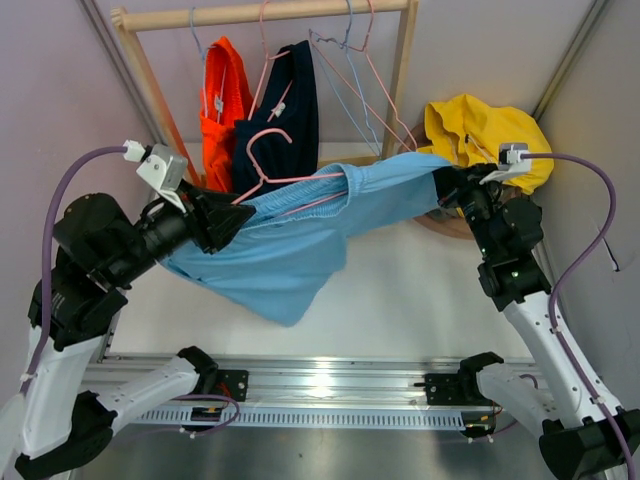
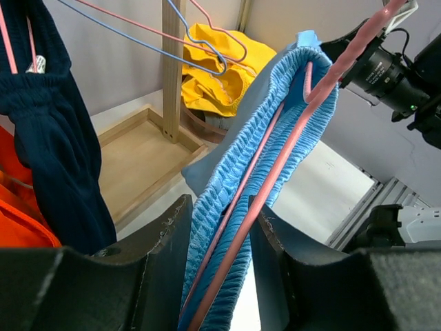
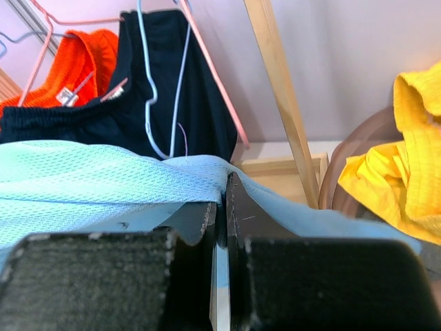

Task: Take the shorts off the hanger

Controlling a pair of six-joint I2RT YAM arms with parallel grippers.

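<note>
While the blue shorts (image 1: 290,250) stretch sideways between the arms from above, the left gripper (image 1: 222,215) holds the end bearing the pink hanger (image 1: 264,172) and the right gripper (image 1: 452,188) holds the far end. Left wrist: jaws half-apart clamp the waistband (image 2: 238,162) and hanger wire together. Right wrist: jaws pinch tight on cloth, navy shorts (image 3: 200,103) close behind.

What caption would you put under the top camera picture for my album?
Left gripper and right gripper hold the blue shorts stretched out on their pink hanger.
</note>
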